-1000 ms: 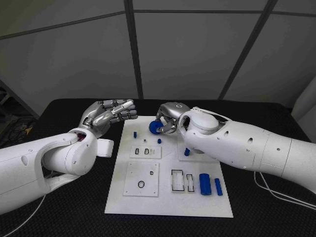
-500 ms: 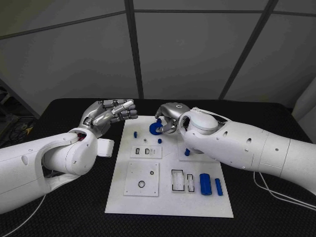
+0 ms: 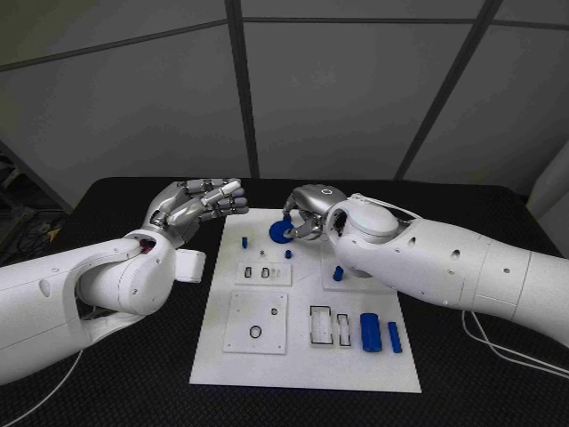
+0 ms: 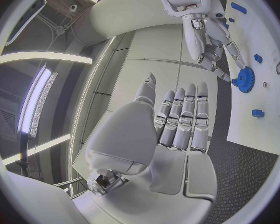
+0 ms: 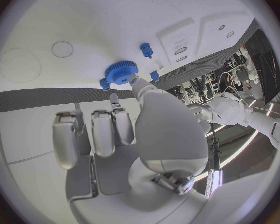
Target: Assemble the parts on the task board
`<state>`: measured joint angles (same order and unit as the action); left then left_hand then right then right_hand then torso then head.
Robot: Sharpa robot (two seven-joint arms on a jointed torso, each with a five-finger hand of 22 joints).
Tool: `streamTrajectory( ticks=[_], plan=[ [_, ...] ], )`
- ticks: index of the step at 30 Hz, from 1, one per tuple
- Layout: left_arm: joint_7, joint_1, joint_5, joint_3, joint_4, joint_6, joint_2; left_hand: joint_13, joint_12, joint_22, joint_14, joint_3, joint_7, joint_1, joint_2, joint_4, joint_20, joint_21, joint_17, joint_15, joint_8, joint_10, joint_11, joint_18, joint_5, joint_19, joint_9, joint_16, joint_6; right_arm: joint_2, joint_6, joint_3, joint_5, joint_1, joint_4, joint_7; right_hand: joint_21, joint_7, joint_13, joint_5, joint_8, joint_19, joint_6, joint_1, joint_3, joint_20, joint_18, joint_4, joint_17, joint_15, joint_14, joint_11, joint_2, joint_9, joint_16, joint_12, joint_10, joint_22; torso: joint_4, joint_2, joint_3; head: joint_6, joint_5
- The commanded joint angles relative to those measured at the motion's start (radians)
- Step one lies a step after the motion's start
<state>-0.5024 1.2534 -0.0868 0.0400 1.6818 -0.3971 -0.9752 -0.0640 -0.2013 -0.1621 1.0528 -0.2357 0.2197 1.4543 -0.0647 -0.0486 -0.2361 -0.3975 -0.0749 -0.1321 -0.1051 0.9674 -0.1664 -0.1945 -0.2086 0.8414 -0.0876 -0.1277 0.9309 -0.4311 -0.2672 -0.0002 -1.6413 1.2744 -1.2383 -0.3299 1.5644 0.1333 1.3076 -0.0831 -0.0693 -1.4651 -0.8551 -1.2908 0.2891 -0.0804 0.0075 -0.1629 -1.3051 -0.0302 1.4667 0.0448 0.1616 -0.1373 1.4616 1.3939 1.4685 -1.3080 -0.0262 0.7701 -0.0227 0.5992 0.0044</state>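
Observation:
The white task board [image 3: 304,360] lies in the middle of the black table. At the board's far end, my right hand [image 3: 305,216] is letting go of a blue gear [image 3: 279,232] that rests on the board. The same gear [image 5: 120,72] appears at the fingertips in the right wrist view, and the gear [image 4: 244,79] also shows in the left wrist view. My left hand [image 3: 197,203] hovers raised beside the board's far left corner, fingers straight and close together, holding nothing.
A blue peg [image 3: 244,241] stands near the board's far left. A small blue piece [image 3: 337,274] sits mid-board. Two blue cylinders [image 3: 369,331] lie at the near right beside two rectangular slots [image 3: 319,325]. A black ring [image 3: 255,332] marks the near-left plate.
My right hand has opened slightly at the gear. My left hand has stayed put.

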Motion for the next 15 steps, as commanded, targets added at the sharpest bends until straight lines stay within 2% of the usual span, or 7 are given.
streamTrajectory(
  ticks=[1, 3, 6, 9, 11, 15],
  plan=[
    [-0.004, 0.002, 0.006, -0.001, 0.000, 0.015, -0.003, 0.001, 0.005, 0.001, -0.002, 0.000, 0.000, -0.001, -0.011, -0.007, -0.005, -0.002, 0.001, -0.006, 0.006, 0.003, -0.007, 0.015, 0.007, -0.005, 0.001, 0.002, 0.006, -0.060, -0.125, 0.001, 0.089, -0.001, -0.045, 0.060, 0.006, 0.001, 0.116, -0.005, -0.004, -0.106, -0.011, -0.006, 0.000, -0.005, -0.007, -0.005, 0.008, 0.002, 0.050, 0.003, 0.001, 0.001, 0.000, 0.000, 0.020, -0.263, 0.0026, -0.002, 0.0007, -0.004, -0.002],
    [-0.004, 0.002, 0.006, -0.001, 0.000, 0.017, -0.005, 0.001, 0.005, 0.001, -0.002, 0.000, 0.000, -0.001, -0.011, -0.007, -0.005, -0.002, 0.001, -0.006, 0.006, 0.003, -0.007, 0.015, 0.007, -0.005, 0.001, 0.002, 0.006, -0.114, -0.156, 0.001, 0.146, -0.001, -0.081, 0.111, 0.006, 0.001, 0.112, -0.008, -0.003, -0.106, -0.014, -0.011, 0.001, -0.004, -0.007, -0.004, 0.015, 0.002, 0.048, 0.002, 0.001, 0.003, -0.003, -0.005, 0.017, -0.263, 0.0052, -0.002, 0.0006, -0.005, -0.004],
    [-0.003, 0.002, 0.006, -0.001, -0.002, 0.018, -0.007, 0.001, 0.005, 0.001, -0.002, 0.000, 0.000, -0.001, -0.011, -0.007, -0.005, -0.002, 0.001, -0.006, 0.006, 0.003, -0.007, 0.015, 0.007, -0.005, 0.001, 0.002, 0.006, -0.197, -0.162, 0.000, 0.230, -0.002, -0.122, 0.224, 0.006, -0.001, 0.107, -0.009, -0.005, -0.106, -0.027, -0.026, 0.007, -0.003, -0.007, 0.003, 0.018, 0.001, 0.047, 0.001, -0.001, 0.005, -0.006, -0.011, 0.014, -0.263, 0.0095, -0.004, 0.0006, -0.008, -0.010],
    [-0.003, 0.002, 0.006, -0.001, -0.005, 0.019, -0.007, 0.001, 0.005, 0.001, -0.002, 0.000, 0.000, -0.001, -0.011, -0.007, -0.005, -0.002, 0.001, -0.006, 0.006, 0.003, -0.007, 0.015, 0.007, -0.005, 0.001, 0.002, 0.006, -0.257, -0.154, 0.000, 0.284, -0.002, -0.141, 0.302, 0.006, -0.003, 0.106, -0.010, -0.006, -0.106, -0.039, -0.043, 0.012, -0.002, -0.007, 0.014, 0.016, -0.001, 0.047, -0.001, -0.002, 0.006, -0.005, -0.013, 0.013, -0.263, 0.0134, -0.005, 0.0000, -0.009, -0.013],
    [-0.004, 0.002, 0.006, -0.001, -0.009, 0.019, -0.007, 0.001, 0.007, 0.001, -0.002, -0.001, 0.000, -0.002, -0.012, -0.009, -0.005, -0.002, 0.001, -0.006, 0.007, 0.003, -0.008, 0.015, 0.007, -0.006, 0.001, 0.003, 0.006, -0.303, -0.143, 0.000, 0.325, -0.002, -0.150, 0.350, 0.006, -0.004, 0.105, -0.015, -0.007, -0.106, -0.049, -0.055, 0.015, -0.001, -0.007, 0.024, 0.017, -0.002, 0.047, -0.002, 0.001, 0.008, -0.006, -0.016, 0.011, -0.263, 0.0187, -0.007, -0.0001, -0.012, -0.015],
    [-0.005, 0.002, 0.006, -0.001, -0.018, 0.020, -0.004, 0.001, 0.007, 0.001, -0.002, -0.002, 0.000, -0.002, -0.012, -0.009, -0.005, -0.002, 0.001, -0.006, 0.007, 0.003, -0.008, 0.015, 0.007, -0.006, 0.001, 0.004, 0.006, -0.369, -0.124, -0.001, 0.391, -0.003, -0.157, 0.403, 0.006, -0.006, 0.104, -0.017, -0.007, -0.106, -0.060, -0.065, 0.014, 0.000, -0.007, 0.033, 0.016, -0.003, 0.047, -0.004, 0.008, 0.009, -0.007, -0.018, 0.011, -0.263, 0.0239, -0.008, 0.0023, -0.017, -0.021]
  ],
)
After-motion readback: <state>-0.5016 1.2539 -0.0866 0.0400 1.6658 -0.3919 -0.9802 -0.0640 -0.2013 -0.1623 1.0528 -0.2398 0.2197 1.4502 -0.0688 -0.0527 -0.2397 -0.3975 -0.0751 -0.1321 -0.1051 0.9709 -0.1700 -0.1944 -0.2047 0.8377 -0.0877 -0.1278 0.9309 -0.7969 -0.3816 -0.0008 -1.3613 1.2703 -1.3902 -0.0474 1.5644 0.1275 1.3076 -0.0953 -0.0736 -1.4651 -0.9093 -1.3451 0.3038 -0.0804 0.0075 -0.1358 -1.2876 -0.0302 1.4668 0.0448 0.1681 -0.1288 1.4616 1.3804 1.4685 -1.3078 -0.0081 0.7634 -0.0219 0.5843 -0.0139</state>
